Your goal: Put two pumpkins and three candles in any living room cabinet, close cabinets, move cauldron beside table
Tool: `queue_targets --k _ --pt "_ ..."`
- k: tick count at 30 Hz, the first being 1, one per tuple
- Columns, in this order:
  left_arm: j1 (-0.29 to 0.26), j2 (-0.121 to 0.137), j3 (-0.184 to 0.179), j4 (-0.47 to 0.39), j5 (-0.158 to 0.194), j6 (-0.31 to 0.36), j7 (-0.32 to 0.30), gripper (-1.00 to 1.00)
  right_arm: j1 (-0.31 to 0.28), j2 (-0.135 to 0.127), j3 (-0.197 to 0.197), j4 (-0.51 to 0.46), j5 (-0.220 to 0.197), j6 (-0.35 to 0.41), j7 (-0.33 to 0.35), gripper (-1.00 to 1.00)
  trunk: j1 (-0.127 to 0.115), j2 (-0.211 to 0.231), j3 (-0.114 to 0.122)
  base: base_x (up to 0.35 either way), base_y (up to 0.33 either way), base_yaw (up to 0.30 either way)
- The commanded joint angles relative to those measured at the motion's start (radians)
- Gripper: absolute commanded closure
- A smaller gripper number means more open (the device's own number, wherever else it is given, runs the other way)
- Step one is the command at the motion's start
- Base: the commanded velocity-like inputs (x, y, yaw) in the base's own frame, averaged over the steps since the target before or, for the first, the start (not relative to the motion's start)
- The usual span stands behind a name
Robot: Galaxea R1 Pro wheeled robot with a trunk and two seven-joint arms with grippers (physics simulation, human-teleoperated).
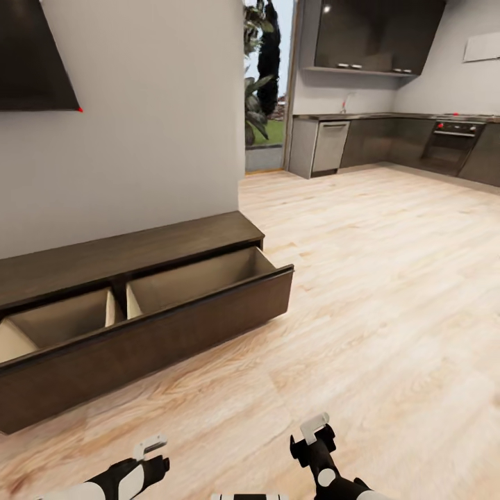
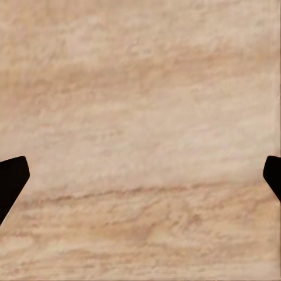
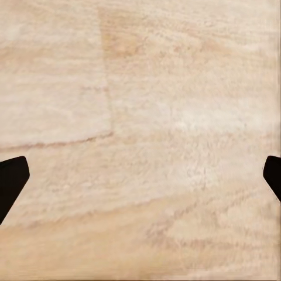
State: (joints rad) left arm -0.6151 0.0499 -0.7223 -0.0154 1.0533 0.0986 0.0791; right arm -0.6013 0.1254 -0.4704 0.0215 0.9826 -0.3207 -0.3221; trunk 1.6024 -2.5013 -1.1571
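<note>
Left tool (image 2: 140,178) and right tool (image 3: 140,175) hang spread wide and empty over pale wood plank floor (image 1: 389,292); beyond, the long low dark-brown wooden cabinet (image 1: 146,333) stands against the wall, drawers pulled out

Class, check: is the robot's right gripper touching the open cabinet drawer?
Apart. The head view shows bare wood floor between the right gripper and the cabinet drawer front.
</note>
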Motion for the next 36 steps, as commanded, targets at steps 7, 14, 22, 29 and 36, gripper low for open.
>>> queue_targets --k 7,14,22,29,36 --pt "0.000 -0.005 0.000 -0.001 -0.001 0.004 -0.001 -1.00 0.000 0.001 0.001 0.001 0.001 0.000 0.000 -1.00 -0.009 0.013 0.025 0.000 0.000 -0.026" --pt "0.000 -0.018 0.000 0.000 -0.001 0.004 -0.001 -1.00 0.000 0.000 0.001 0.002 0.001 0.002 0.000 -1.00 -0.036 0.062 0.037 0.000 0.000 -0.001" --pt "0.001 -0.022 0.000 0.000 -0.001 0.004 -0.001 -1.00 0.000 0.000 0.001 0.002 0.000 0.003 0.000 -1.00 -0.066 0.118 0.050 0.000 0.000 0.000" --pt "0.007 -0.022 0.000 0.000 -0.001 0.000 -0.001 -1.00 0.000 0.000 0.001 0.002 0.000 0.005 0.000 -1.00 -0.078 0.139 0.048 0.000 0.000 0.000" --pt "0.008 -0.022 0.000 0.000 -0.001 -0.002 -0.001 -1.00 0.000 0.001 0.001 0.017 0.003 0.002 0.001 -1.00 -0.078 0.139 0.043 0.000 0.000 -0.067"
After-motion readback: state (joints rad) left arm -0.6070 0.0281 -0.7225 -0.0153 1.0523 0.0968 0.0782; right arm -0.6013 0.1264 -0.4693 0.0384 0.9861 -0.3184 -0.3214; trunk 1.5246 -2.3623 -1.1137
